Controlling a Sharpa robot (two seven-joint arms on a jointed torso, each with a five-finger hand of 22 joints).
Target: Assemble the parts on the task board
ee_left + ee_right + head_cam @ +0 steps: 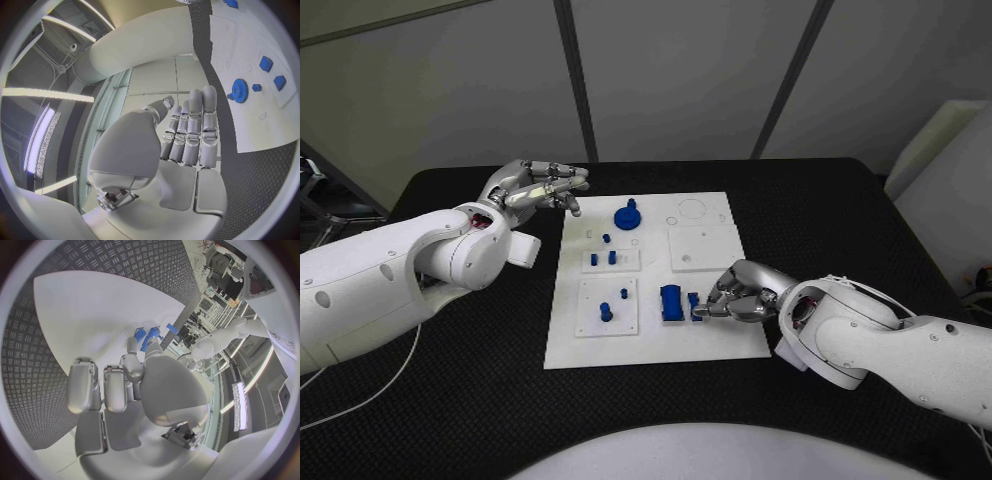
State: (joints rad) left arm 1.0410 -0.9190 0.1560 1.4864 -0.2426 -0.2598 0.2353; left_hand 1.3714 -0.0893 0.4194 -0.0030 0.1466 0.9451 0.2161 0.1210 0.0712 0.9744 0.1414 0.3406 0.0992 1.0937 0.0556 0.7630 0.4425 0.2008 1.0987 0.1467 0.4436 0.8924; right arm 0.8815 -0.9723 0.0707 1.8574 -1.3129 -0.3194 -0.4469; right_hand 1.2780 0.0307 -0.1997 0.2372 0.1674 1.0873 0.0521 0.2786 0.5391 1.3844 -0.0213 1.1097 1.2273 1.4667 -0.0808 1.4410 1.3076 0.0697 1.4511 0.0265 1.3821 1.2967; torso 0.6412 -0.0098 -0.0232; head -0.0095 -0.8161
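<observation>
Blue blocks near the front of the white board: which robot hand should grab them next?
Probably the right hand: its fingers already reach the blue blocks on the task board. The left hand hovers empty beyond the board's far left corner.

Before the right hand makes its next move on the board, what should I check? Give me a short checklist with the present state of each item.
1. Right hand is at the blue parts near the board's front edge: ok.
2. Its fingers actually hold a part: cannot tell.
3. Left hand holds nothing, fingers apart: ok.
4. Left hand is off the task board: ok.
5. Blue gear at the back is untouched: ok.
</observation>
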